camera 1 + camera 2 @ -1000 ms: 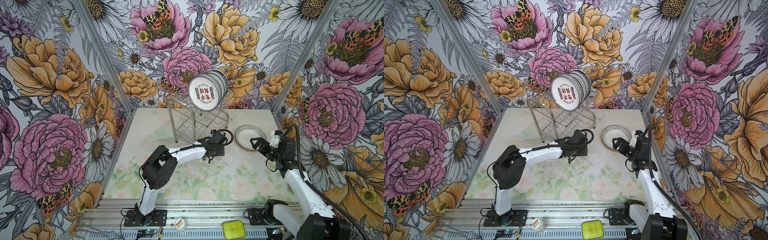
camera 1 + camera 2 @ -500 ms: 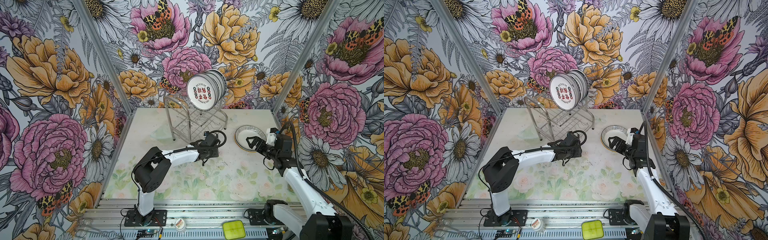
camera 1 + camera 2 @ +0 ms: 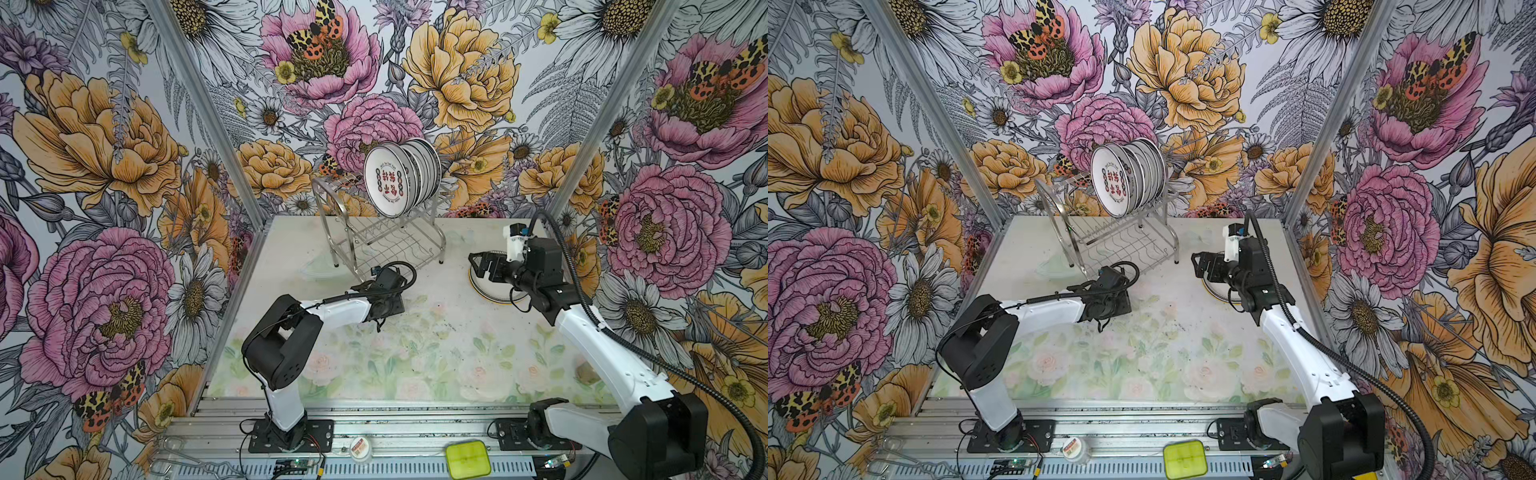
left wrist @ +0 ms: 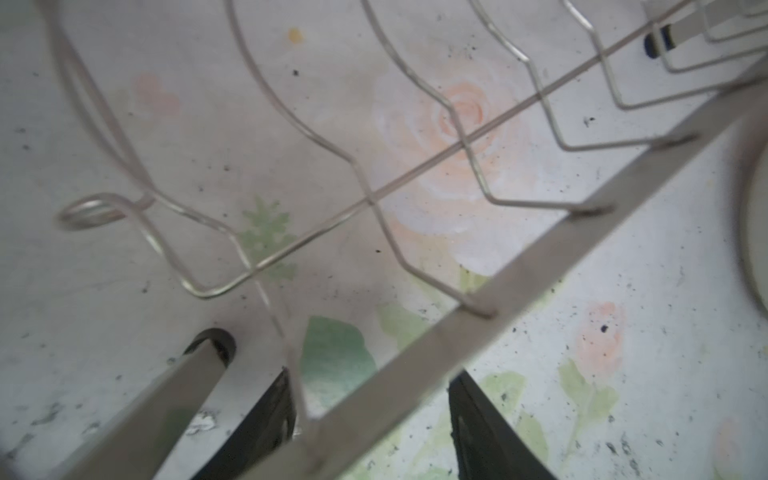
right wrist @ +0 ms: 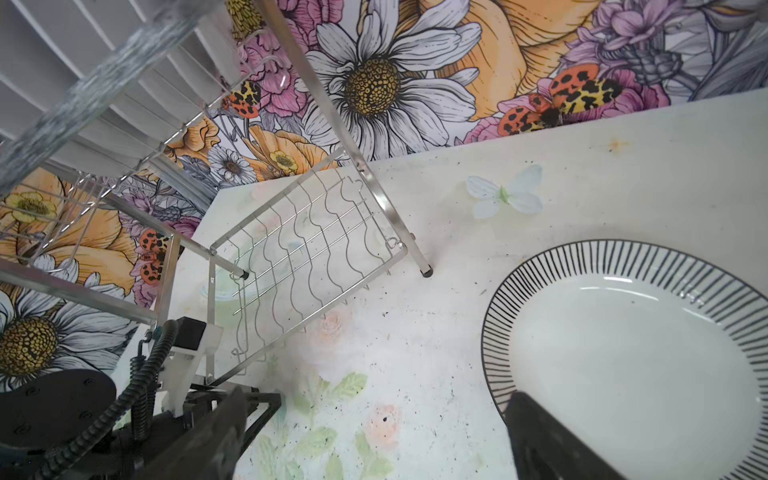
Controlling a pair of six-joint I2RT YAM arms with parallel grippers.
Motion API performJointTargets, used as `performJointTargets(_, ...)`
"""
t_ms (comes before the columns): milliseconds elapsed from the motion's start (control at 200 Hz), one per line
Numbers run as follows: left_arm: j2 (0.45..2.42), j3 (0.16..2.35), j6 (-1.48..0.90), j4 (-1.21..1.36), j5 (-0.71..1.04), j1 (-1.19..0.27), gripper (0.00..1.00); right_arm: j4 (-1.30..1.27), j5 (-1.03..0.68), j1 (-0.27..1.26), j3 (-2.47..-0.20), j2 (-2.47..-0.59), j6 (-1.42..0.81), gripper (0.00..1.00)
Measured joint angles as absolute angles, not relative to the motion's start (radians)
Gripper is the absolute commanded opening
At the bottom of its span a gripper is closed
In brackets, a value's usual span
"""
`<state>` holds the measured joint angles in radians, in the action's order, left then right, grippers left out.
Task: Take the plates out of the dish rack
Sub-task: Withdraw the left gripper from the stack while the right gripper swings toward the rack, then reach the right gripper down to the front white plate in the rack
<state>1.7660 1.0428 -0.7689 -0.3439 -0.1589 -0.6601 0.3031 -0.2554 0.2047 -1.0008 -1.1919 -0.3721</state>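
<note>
In both top views the plates [image 3: 419, 170] [image 3: 1144, 170] stand on edge, packed in a row, in the upper tier of the rack [image 3: 386, 245] [image 3: 1121, 245]. The rack sits at the far middle of the table [image 3: 415, 353] [image 3: 1142, 353], turned at an angle to the table's edges. The front plate [image 3: 387, 183] [image 3: 1115, 183], at the left end of the row, shows red characters inside a dark ring.

One striped plate [image 3: 488, 291] [image 5: 623, 353] lies flat on the table to the right of the rack, apart from it. It has a plain white well and a rim of fine black lines.

The right gripper [image 3: 482, 266] [image 3: 1204, 266] hangs over that plate's left edge, jaws spread wide with nothing between them. In the right wrist view one finger [image 5: 540, 436] covers part of the rim.

The left gripper [image 4: 370, 399] reaches low to the rack's near left corner. In the left wrist view its fingers [image 4: 478, 424] sit on either side of the rack's flat lower bar [image 4: 561, 249], clamping it.
</note>
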Motion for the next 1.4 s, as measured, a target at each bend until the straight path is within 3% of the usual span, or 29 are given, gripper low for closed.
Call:
performJointTargets(390,1.691,0.955,-0.729,-0.302,-0.16,-0.536,0.59,0.324,0.183,0.604,-1.275,-1.241,-0.179,0.88)
performJointTargets(686,1.604,0.894,-0.714,-0.294,-0.144,-0.528,0.6,0.313,0.454,0.81,-1.583,-1.49,-0.077,0.84)
performJointTargets(1126,1.175,0.768,-0.707,-0.376,-0.132,-0.542,0.63,0.314,0.541,0.891,-1.91,-1.794,-0.092,0.69)
performJointTargets(1396,1.007,0.732,-0.691,-0.438,-0.107,-0.441,0.64,0.314,0.559,0.889,-2.044,-1.904,-0.115,0.68)
